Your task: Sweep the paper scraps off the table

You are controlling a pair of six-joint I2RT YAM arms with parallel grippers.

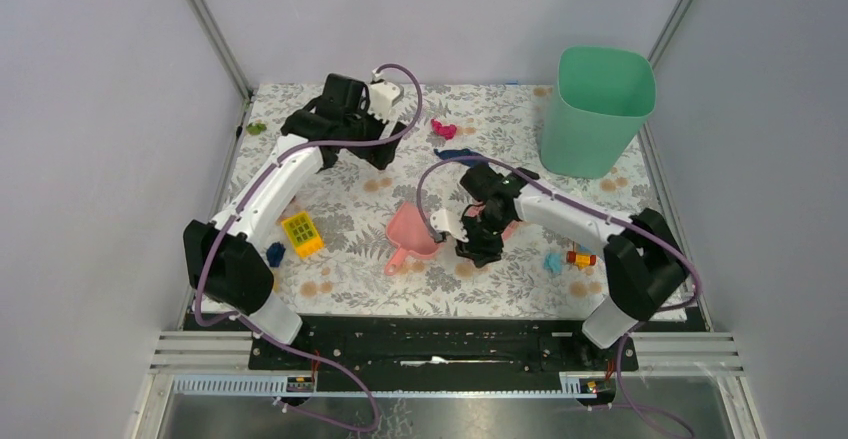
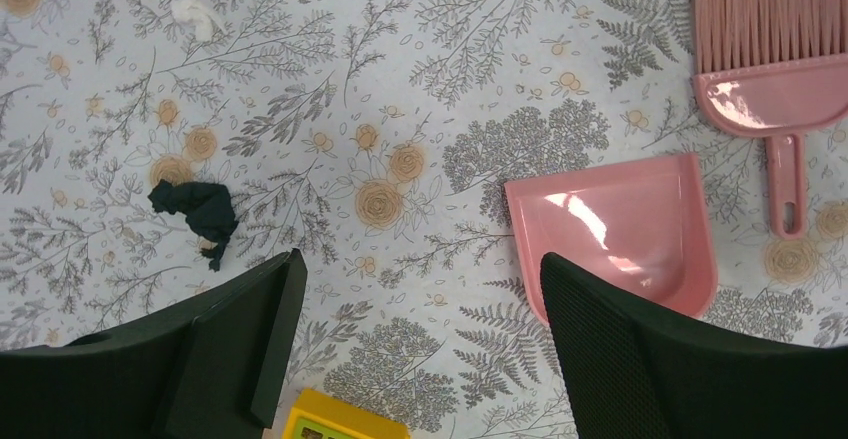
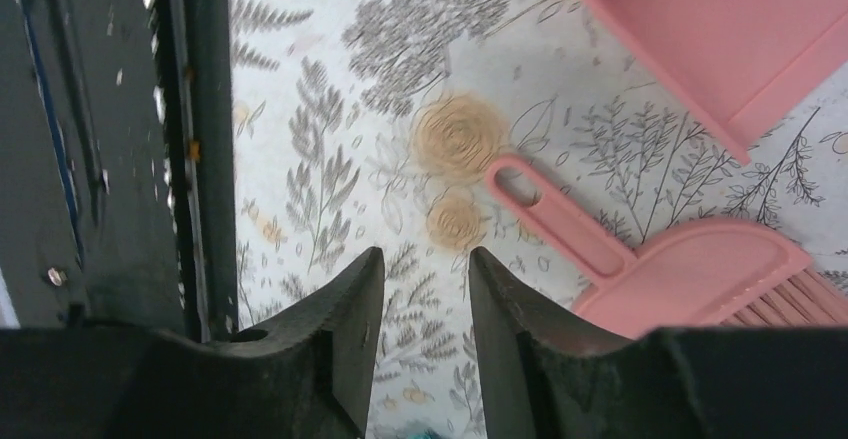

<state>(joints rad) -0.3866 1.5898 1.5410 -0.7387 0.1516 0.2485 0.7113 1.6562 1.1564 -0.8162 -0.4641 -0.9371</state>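
Paper scraps lie scattered on the leaf-patterned table (image 1: 350, 204): a magenta one (image 1: 443, 129) and a dark blue one (image 1: 460, 156) at the back, another dark blue one (image 1: 275, 253) at the front left, a cyan one (image 1: 552, 261) at the front right. My left gripper (image 1: 383, 152) hangs open high over the back left, empty; in its wrist view its fingers (image 2: 245, 329) frame bare table beside a dark scrap (image 2: 195, 209). My right gripper (image 1: 478, 249) is low, between the pink dustpan (image 1: 410, 231) and the brush (image 3: 690, 279). Its jaws stand narrowly apart with nothing between them (image 3: 425, 259).
A green bin (image 1: 597, 109) stands at the back right. A yellow studded brick (image 1: 302, 234) lies left of the dustpan, and a small toy-brick vehicle (image 1: 580, 257) lies next to the cyan scrap. A small green piece (image 1: 257, 128) lies at the far left edge. The black rail (image 3: 130, 139) runs along the near edge.
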